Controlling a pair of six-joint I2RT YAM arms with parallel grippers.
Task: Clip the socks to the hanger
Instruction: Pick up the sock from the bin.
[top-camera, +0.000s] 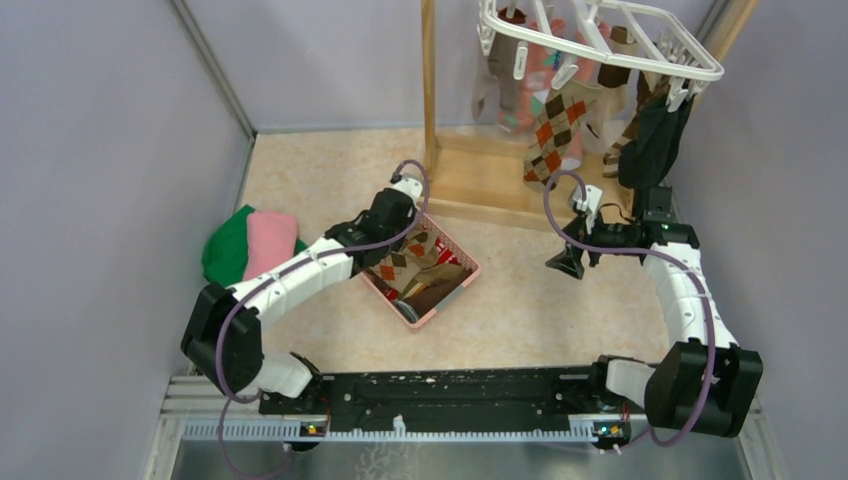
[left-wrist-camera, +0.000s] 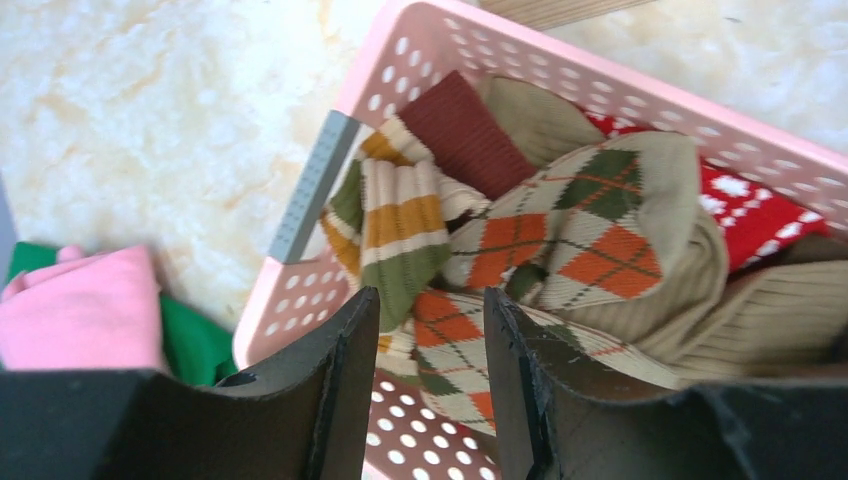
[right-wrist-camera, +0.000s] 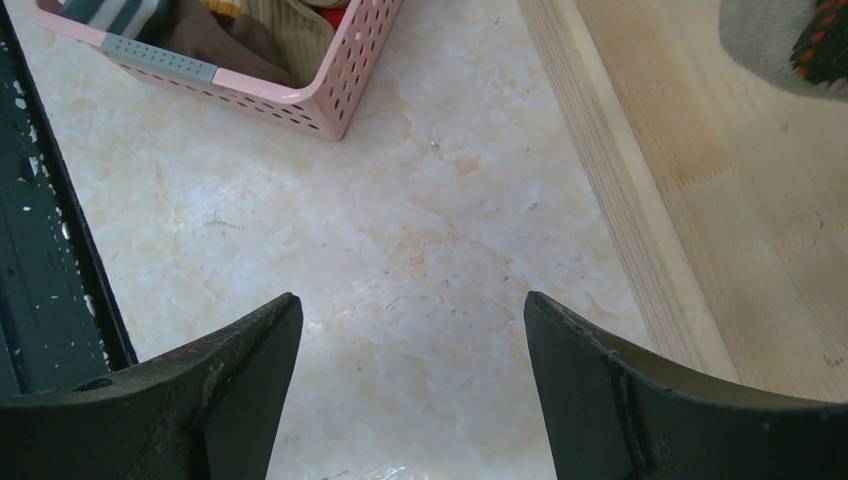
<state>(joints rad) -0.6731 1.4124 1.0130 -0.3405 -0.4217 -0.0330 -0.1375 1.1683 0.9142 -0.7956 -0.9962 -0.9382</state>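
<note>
- While the left gripper (left-wrist-camera: 428, 390) has its fingers apart w/ only a narrow gap, the argyle sock (left-wrist-camera: 590, 230) shows in that gap and spreads ahead of the tips. A pinch here may take two layers, or also the striped sock (left-wrist-camera: 400, 225) just ahead of the left-side finger.
- Cannot tell if the pads touch fabric; nothing looks clamped.
- Risk 2: the socks lie tangled in the pink basket (left-wrist-camera: 420, 40). Lifting one could drag a neighbour, e.g. the red sock (left-wrist-camera: 760, 215) beyond the right-side finger, or tip the basket, which looks light.
- Risk 3: a grip at mid-sock leaves no free edge for a clip; a cuff or toe is prob. better.
- Right gripper (right-wrist-camera: 413, 380): fingers wide apart, nothing btw. them, only bare table (right-wrist-camera: 420, 200) under the tips. The basket corner is well ahead, toward the left-side finger.
- Argyle sock: beige knit w/ orange and green diamonds, soft, crumpled, folded on itself.
- Hanger (top-camera: 640, 45): white grid frame, well apart from both grippers, up on the wooden stand (top-camera: 432, 100). Several socks hang under it, so the task is partly done, I judge.
</note>
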